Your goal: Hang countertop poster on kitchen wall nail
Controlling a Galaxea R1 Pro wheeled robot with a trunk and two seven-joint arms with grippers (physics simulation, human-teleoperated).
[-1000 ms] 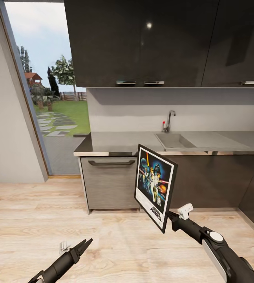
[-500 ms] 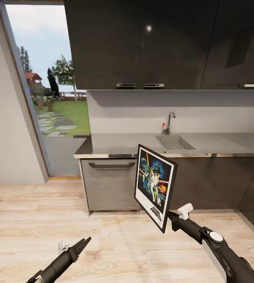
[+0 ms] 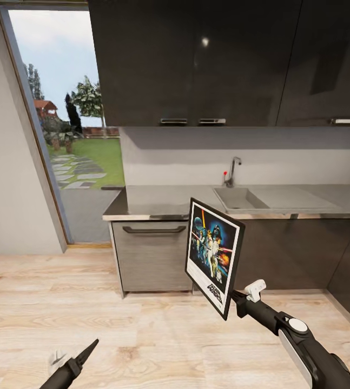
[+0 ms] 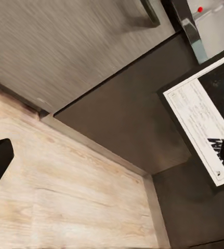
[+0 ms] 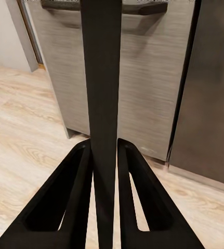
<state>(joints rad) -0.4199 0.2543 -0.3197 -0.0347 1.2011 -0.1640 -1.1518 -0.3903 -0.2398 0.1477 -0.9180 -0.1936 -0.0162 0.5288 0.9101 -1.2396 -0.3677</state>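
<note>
The right pincer [image 3: 233, 300] is clamped on the right side edge of the flat black-framed Star Wars poster [image 3: 213, 255], upright off the grey counter [image 3: 164, 197]: stiff, probably light, but slippery and apt to swing.

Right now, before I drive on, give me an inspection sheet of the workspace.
Surface: kitchen countertop light grey, with sink and tap.
Job's things: poster off the counter, held upright in the air; wall nails not seen.
Clutter: nothing seen.
Grippers: right gripper shut on the poster's frame edge; left gripper low over the wood floor, holding nothing.
Cables: nothing seen.
Surroundings: dark upper cabinets, glass opening to a garden.
</note>
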